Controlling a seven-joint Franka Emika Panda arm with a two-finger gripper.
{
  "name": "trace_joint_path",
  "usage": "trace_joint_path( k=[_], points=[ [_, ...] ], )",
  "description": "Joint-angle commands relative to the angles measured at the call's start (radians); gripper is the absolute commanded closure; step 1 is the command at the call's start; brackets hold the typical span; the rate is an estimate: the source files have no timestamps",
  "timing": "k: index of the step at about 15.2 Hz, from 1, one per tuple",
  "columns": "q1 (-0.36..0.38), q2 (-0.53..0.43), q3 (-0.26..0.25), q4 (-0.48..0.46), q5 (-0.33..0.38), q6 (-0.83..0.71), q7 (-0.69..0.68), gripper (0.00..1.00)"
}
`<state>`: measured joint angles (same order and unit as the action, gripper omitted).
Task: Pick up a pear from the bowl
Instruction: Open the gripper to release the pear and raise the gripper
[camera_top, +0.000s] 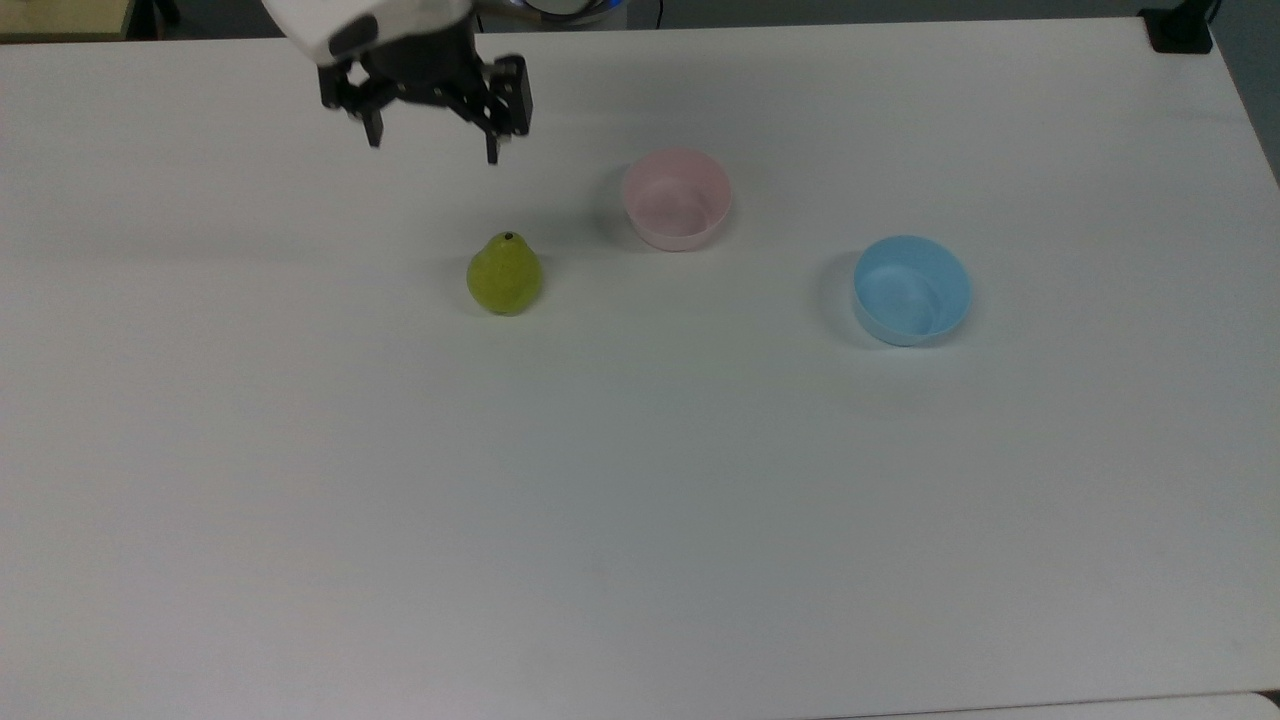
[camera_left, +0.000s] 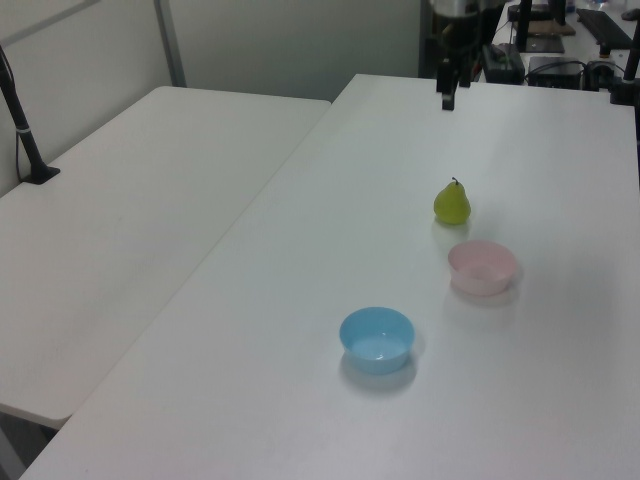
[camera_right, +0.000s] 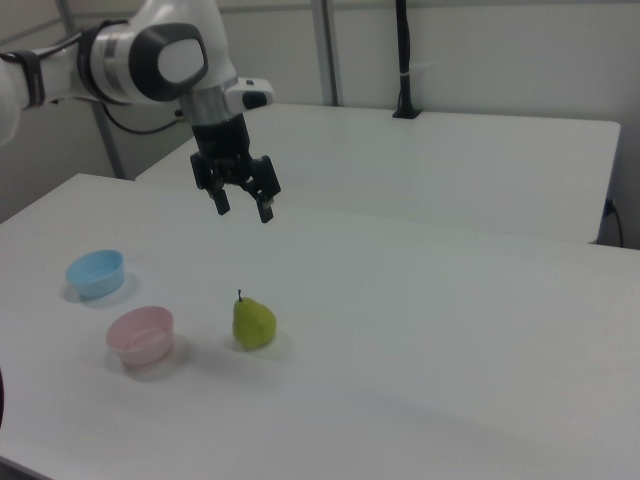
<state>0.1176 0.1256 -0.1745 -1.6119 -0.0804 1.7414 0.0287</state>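
Note:
The yellow-green pear (camera_top: 504, 274) (camera_left: 452, 203) (camera_right: 254, 322) stands upright on the white table, stem up, outside the bowls. The pale pink bowl (camera_top: 677, 198) (camera_left: 483, 267) (camera_right: 141, 335) sits empty a short way to the pear's right in the top view. My gripper (camera_top: 432, 148) (camera_right: 243, 209) hangs well above the table, open, with nothing between its fingers. In the top view it is up and to the left of the pear; in the right view it is high above it. In the left view the gripper (camera_left: 447, 97) is near the top edge.
A light blue bowl (camera_top: 911, 290) (camera_left: 377, 339) (camera_right: 96, 273) stands empty to the right of the pink one in the top view. A second white table (camera_left: 130, 200) adjoins this one. A dark post (camera_right: 403, 60) rises at the back in the right view.

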Motion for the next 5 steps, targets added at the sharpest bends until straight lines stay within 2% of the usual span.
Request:
trace_joint_path(
  k=[1, 5],
  points=[
    [-0.053, -0.049, 0.061, -0.034, 0.005, -0.029, 0.025, 0.0],
    [-0.055, -0.044, 0.055, -0.026, 0.004, -0.033, 0.031, 0.0]
  ],
)
